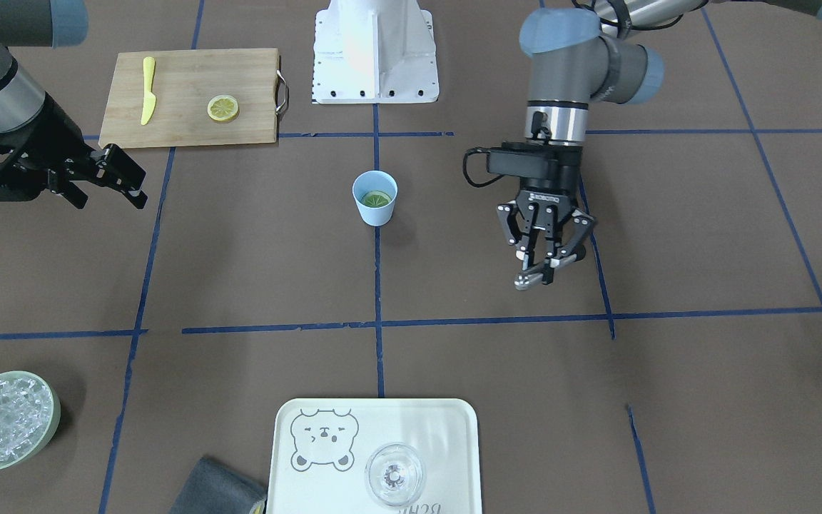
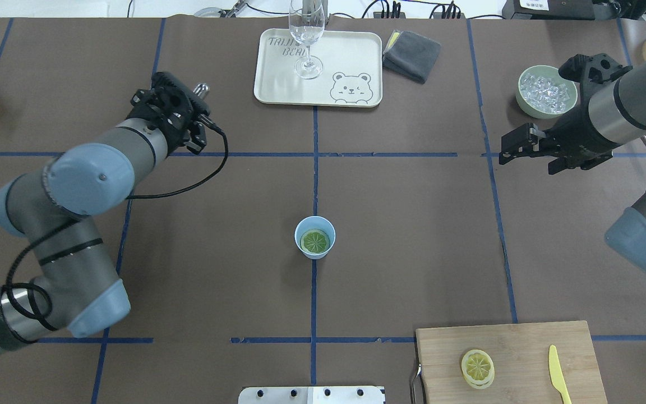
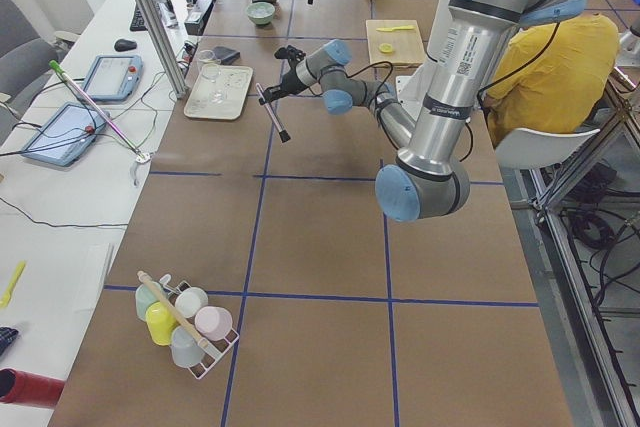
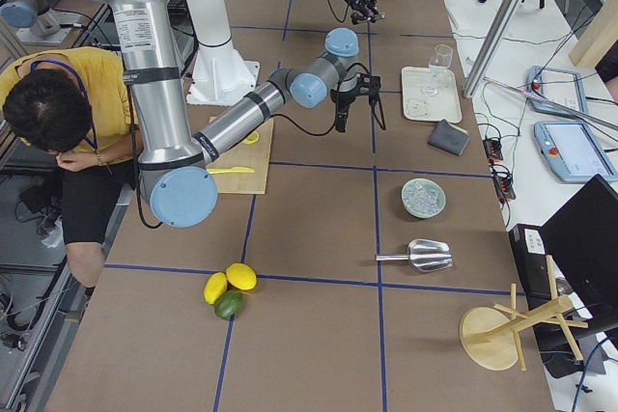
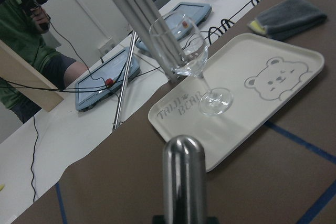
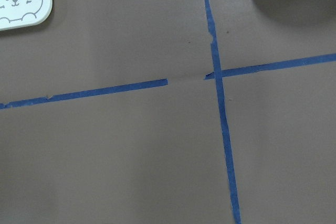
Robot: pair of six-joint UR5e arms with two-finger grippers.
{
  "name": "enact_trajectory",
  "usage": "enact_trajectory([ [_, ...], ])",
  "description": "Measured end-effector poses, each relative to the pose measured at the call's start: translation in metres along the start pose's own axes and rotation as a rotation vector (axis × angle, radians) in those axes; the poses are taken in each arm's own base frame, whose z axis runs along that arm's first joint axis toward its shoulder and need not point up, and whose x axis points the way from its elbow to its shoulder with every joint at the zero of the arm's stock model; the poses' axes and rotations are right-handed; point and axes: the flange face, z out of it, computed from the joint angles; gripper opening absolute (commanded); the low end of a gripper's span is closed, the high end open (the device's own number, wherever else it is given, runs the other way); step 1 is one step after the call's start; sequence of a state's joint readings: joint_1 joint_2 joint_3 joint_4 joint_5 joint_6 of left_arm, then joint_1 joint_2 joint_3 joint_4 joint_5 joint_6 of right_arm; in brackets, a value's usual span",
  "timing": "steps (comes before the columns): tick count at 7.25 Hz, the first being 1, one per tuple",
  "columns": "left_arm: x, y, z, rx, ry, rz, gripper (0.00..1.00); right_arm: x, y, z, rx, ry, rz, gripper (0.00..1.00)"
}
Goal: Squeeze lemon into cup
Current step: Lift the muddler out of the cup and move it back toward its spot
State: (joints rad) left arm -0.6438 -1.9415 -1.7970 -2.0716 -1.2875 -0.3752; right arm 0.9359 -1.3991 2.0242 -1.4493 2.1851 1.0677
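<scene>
The light blue cup [image 1: 377, 214] stands upright at the table's middle, and it also shows in the overhead view [image 2: 299, 227]. One lemon slice [image 1: 375, 198] lies flat inside it [image 2: 315, 241]. A second lemon slice [image 1: 222, 108] lies on the wooden cutting board [image 1: 190, 71]. My left gripper [image 1: 539, 275] is shut on a metal rod [image 5: 182, 182], well away from the cup on the robot's left. My right gripper [image 1: 129, 189] looks open and empty, between the cutting board and the bowl of ice, far from the cup.
A yellow knife [image 1: 148, 89] lies on the board beside the second slice. A white bear tray [image 1: 447, 442] with a clear glass [image 1: 394, 475] is at the far edge, a grey cloth [image 1: 215, 489] next to it. A green bowl of ice [image 1: 4, 421] sits beyond my right gripper.
</scene>
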Motion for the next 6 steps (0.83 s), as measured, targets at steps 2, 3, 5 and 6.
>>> enact_trajectory([
  [2, -0.080, 0.032, 0.021, -0.173, 0.125, -0.139, 0.00, 0.000, 0.000, 0.000, 0.000, 0.000, -0.001, 1.00],
  [3, -0.104, 0.063, 0.028, -0.258, 0.144, -0.201, 0.00, 0.000, 0.000, 0.000, 0.000, 0.001, 0.000, 1.00],
  [5, -0.138, 0.111, 0.033, -0.394, 0.126, -0.301, 0.00, 0.000, 0.000, 0.000, 0.002, 0.001, 0.000, 1.00],
  [6, -0.146, 0.126, 0.036, -0.487, 0.113, -0.331, 0.00, 0.000, 0.000, 0.000, 0.002, 0.001, 0.000, 1.00],
])
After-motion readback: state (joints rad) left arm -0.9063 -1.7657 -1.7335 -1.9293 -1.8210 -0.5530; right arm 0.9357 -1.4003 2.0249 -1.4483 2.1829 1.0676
